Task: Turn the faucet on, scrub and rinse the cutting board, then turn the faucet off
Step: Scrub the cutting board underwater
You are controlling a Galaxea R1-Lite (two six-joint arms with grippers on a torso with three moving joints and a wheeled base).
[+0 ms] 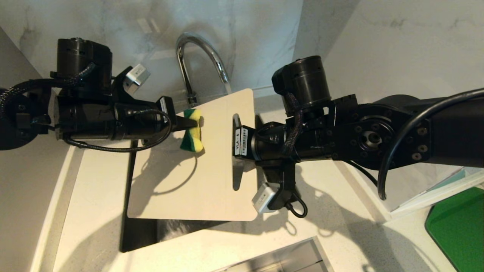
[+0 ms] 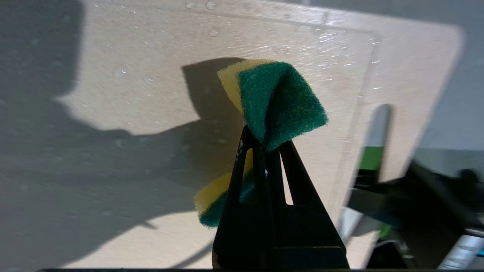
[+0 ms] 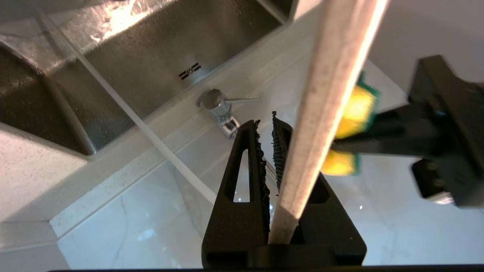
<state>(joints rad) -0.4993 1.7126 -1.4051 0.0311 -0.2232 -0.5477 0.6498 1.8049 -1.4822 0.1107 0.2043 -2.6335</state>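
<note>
The sink [image 3: 159,56] lies below, with the cutting board [image 1: 211,166] held over it, the faucet [image 1: 196,56] at twelve o'clock. The right gripper [image 1: 236,141], at three o'clock, clamps the board's handle end. The left gripper [image 1: 196,122], at nine o'clock, pinches a sponge [image 1: 193,130] against the board's face.

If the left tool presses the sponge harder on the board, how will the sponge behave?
The sponge is probably soft: the left tool already pinches it into a bow shape. It would likely flatten against the cutting board rather than push it. Droplets on the board suggest wetness, so it may slide easily.
</note>
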